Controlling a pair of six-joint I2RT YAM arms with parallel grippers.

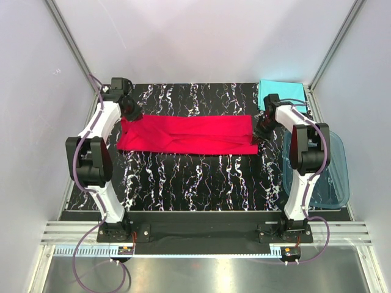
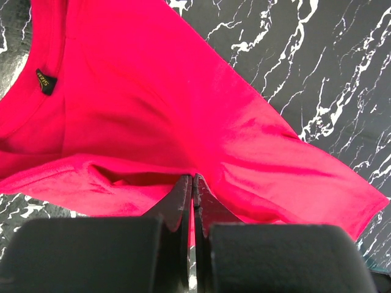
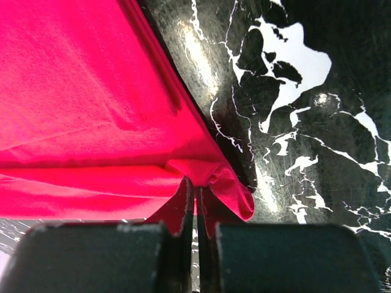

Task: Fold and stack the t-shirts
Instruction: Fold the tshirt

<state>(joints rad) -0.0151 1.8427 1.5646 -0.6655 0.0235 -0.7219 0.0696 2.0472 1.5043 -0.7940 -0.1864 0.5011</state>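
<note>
The red t-shirt (image 1: 186,134) lies stretched in a long band across the middle of the black marbled table (image 1: 195,183). My left gripper (image 1: 129,114) is shut on its left end; in the left wrist view the cloth (image 2: 159,110) is pinched at the fingertips (image 2: 193,178), collar label to the left. My right gripper (image 1: 261,131) is shut on the right end, where a bunched fold of the red t-shirt (image 3: 91,104) is caught between the fingertips (image 3: 197,183). A turquoise t-shirt (image 1: 280,93) lies folded at the far right corner.
A translucent blue plastic tub (image 1: 324,168) stands at the table's right edge beside the right arm. White walls and metal frame posts close in the table on three sides.
</note>
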